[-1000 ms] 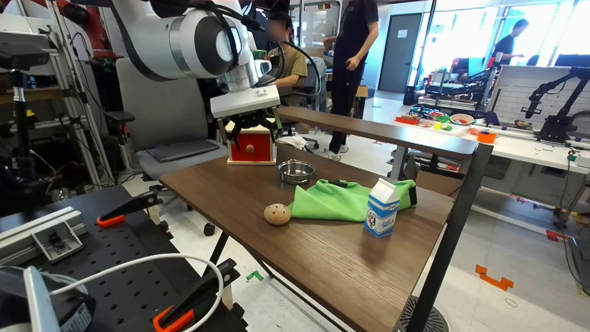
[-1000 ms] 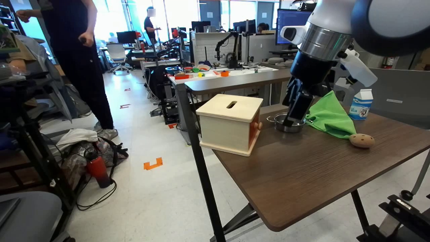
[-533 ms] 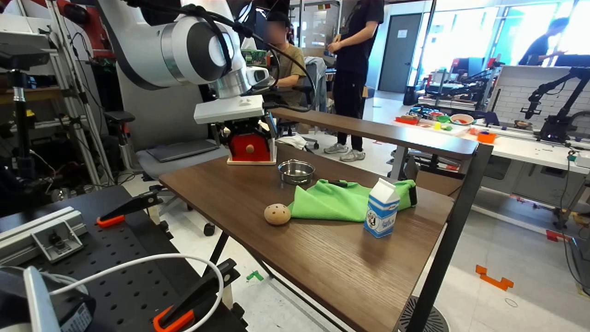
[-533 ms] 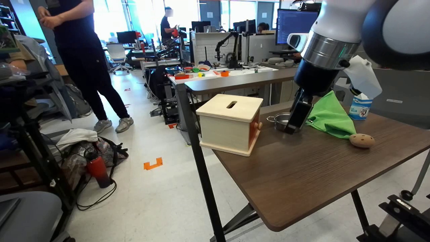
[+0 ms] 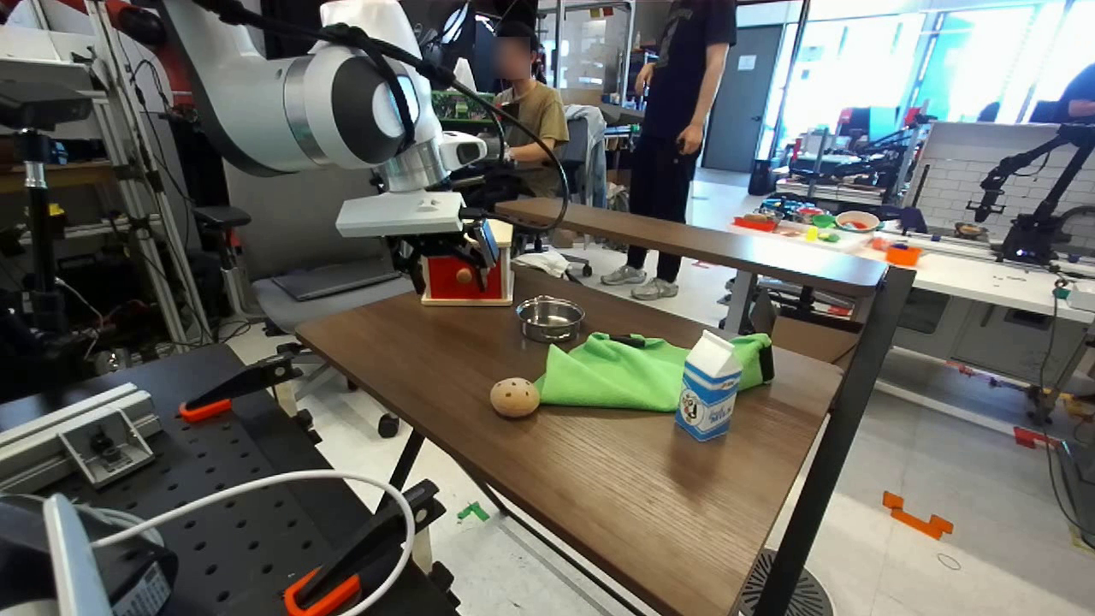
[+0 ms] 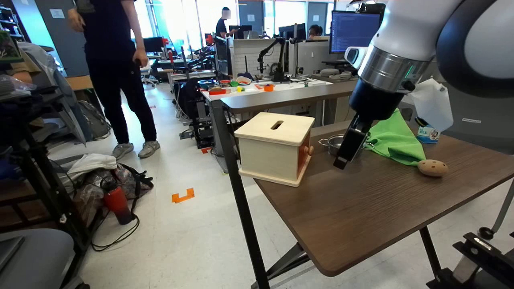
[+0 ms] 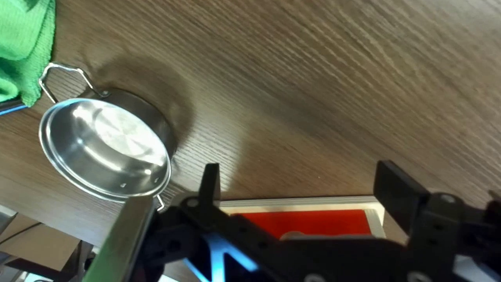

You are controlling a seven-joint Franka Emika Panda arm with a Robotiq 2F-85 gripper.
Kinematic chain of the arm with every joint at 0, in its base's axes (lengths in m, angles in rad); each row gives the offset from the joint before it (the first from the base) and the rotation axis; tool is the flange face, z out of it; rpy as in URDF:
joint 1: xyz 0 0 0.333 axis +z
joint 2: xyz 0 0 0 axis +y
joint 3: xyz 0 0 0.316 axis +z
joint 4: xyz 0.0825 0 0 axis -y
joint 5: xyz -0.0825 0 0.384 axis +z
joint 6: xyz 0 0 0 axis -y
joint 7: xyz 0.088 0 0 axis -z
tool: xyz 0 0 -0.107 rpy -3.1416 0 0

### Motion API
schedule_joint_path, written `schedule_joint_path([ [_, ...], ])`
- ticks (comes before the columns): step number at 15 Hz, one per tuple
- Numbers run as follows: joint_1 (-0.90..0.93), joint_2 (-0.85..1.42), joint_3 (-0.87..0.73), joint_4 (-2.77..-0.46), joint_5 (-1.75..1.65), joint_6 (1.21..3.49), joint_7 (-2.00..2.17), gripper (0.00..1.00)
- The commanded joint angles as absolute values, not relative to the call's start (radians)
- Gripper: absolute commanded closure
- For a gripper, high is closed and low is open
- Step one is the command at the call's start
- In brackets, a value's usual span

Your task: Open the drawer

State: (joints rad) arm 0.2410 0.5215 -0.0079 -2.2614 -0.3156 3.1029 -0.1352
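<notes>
The drawer is a box with a pale wooden top and sides and a red front (image 5: 443,275). It stands at the table's end, and its front sits flush in the box. A small round wooden knob (image 6: 309,150) sticks out from the front. In the wrist view the red front (image 7: 313,221) shows low down, with the knob (image 7: 292,235) mostly hidden by the gripper body. My gripper (image 7: 299,166) is open and empty, fingers wide apart. In an exterior view (image 6: 340,162) it hangs tilted before the red front, above the table, apart from the knob.
A steel pot (image 5: 550,319) with wire handles stands beside the gripper, close to the drawer's front. A green cloth (image 5: 629,376), a milk carton (image 5: 709,387) and a brown egg-shaped thing with dark spots (image 5: 515,398) lie further along the table. A raised shelf (image 6: 281,99) runs along one edge.
My gripper has come down and shifted left in an exterior view, and has tilted with its fingertips toward the drawer's front. It stays open. The drawer has not moved.
</notes>
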Motion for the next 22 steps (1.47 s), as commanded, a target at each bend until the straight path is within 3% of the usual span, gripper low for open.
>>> schedule_joint_path([
  [1,0.219,0.541,0.022,-2.263,-0.273,3.175,-0.124,0.0],
  [22,0.099,0.652,0.177,-2.138,-0.243,3.173,-0.211,0.0],
])
